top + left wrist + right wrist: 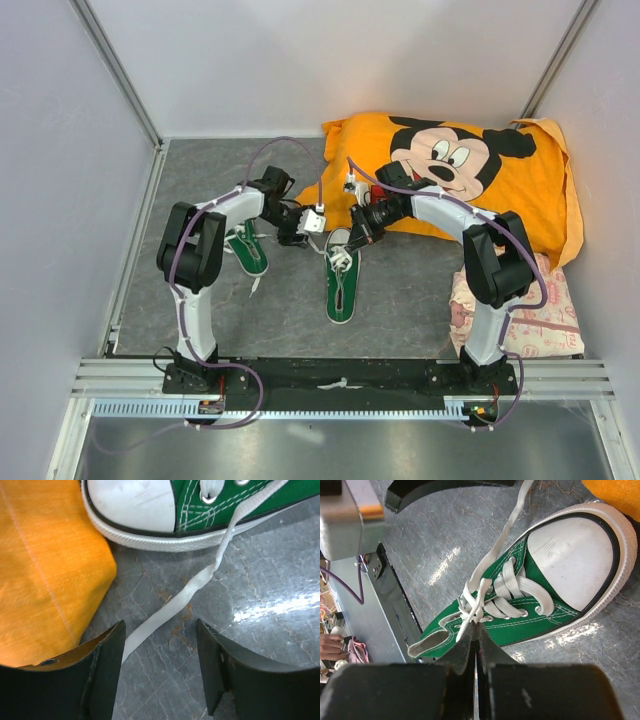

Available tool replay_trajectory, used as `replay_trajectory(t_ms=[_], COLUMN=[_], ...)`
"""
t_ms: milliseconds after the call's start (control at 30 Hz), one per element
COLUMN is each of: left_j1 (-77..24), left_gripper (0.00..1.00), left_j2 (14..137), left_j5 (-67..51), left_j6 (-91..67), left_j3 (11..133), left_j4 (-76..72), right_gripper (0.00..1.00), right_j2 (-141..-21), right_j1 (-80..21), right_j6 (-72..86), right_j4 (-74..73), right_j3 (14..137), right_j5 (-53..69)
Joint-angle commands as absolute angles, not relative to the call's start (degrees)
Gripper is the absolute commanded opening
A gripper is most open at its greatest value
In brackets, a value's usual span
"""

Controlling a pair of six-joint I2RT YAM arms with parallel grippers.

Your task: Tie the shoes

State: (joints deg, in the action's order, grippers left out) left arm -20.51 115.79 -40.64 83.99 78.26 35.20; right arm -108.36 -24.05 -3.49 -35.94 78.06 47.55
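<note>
Two green sneakers lie on the grey floor: one at the left (247,250) and one in the middle (342,282). My right gripper (477,626) is shut on a white lace (470,615) at the middle shoe's (540,580) top eyelets. It shows in the top view (352,240) over that shoe. My left gripper (160,630) is open just above the floor by that shoe's white toe cap (132,502). The shoe's other lace (185,592) trails flat between the open fingers, close to the left finger (107,670), untouched. The left gripper (308,226) sits left of the shoe's toe.
The orange Mickey Mouse cloth (480,170) lies at the back right, its edge (45,565) beside my left gripper. A pink patterned bundle (520,305) sits by the right arm's base. White walls enclose the floor; a black rail (340,375) runs along the front.
</note>
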Motion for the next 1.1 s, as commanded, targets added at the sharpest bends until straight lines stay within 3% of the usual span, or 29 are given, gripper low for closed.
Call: replay_trajectory(t_ms=[0,233,400,1067], left_j1=[-22.15,-23.03,-23.03,-21.27], left_gripper=[0.58,0.32,0.03,0.02], left_j2=[119.7,121.38,117.09,77.46], left_j5=[-38.07,-34.98,-32.87,-38.77], left_j6=[88.15,90.79,92.99,88.42], left_j3=[85.49,87.19,83.69,46.25], left_j4=[44.54,49.56,53.26,55.55], right_gripper=[0.0,0.0,0.0,0.0], right_j2=[-105.91,-104.94,-103.72,-97.91], right_j1=[-24.17,-24.08,-23.91,-19.34], right_j6=[-4.66,-4.75,-5.8,-7.12], right_j4=[-36.21,-36.21,-36.3,-29.27], right_j3=[79.28,78.66,77.35,71.81], right_j5=[47.81,46.93,45.35,30.69])
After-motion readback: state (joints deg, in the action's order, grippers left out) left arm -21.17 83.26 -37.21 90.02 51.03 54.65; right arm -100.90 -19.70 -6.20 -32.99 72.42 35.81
